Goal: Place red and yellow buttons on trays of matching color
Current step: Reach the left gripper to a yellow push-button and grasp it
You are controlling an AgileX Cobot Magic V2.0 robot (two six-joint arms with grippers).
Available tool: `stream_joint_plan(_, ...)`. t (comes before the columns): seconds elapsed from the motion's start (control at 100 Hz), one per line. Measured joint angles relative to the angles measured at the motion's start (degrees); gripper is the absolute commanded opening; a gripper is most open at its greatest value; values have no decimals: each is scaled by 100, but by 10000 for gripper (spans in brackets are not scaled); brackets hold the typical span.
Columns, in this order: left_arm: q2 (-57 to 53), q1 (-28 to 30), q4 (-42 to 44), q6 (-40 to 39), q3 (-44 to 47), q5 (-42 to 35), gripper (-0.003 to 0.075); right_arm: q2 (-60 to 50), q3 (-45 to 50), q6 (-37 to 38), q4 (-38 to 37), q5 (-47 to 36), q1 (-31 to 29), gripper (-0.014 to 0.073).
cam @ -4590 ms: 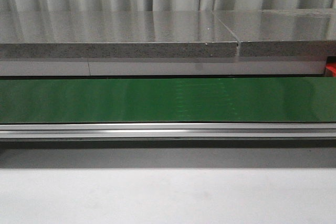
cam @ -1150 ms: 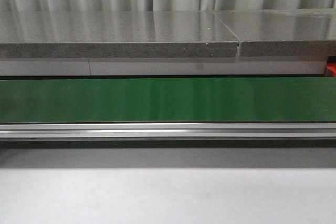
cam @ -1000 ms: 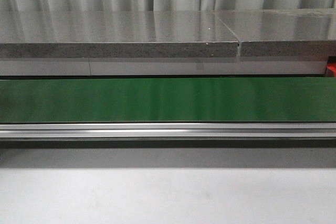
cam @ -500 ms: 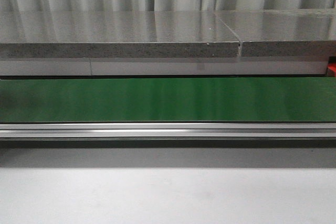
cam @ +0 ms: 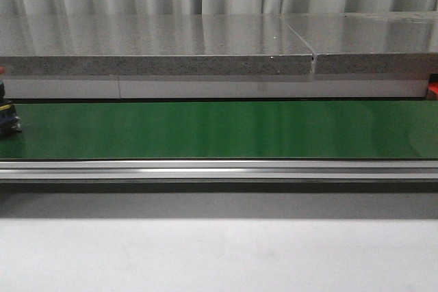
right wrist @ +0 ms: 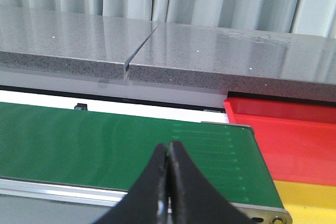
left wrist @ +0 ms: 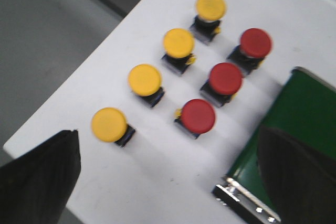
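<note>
A button (cam: 7, 115) has newly appeared at the left end of the green conveyor belt (cam: 219, 130), which carried nothing half a second ago; a sliver of its red cap shows at the frame edge. Feeding has evidently begun. Beside that end of the belt, four yellow buttons (left wrist: 144, 80) and three red buttons (left wrist: 226, 78) wait on the white tabletop (left wrist: 157, 171). Left gripper (left wrist: 168, 177) jaws stand wide apart, empty. Right gripper (right wrist: 169, 153) jaws are pressed together, holding nothing, near the belt's far end, where the red tray (right wrist: 286, 135) and yellow tray (right wrist: 310, 200) lie.

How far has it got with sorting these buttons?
Barely started. One button has entered the green belt at the left edge. Seven buttons wait beside it: four yellow, three red. The visible parts of the red tray and yellow tray hold nothing.
</note>
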Motion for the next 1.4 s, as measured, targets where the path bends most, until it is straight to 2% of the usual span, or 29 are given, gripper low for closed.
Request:
stream_joint_plan(0.22, -3, 956, 66, -214, 1000, -622, 672, 0, 0, 0, 0, 0, 0, -119)
stream_joint_plan(0.39, 142, 1374, 84, -412, 1405, -1058, 672, 0, 0, 0, 0, 0, 0, -119)
stream_joint_plan(1.05, 1831, 1434, 5, -498, 1432, -2209, 672, 0, 0, 0, 0, 0, 0, -119)
stream_joint_plan(1.4, 2314, 1434, -6, -498, 1031, -2320, 672, 0, 0, 0, 0, 0, 0, -119)
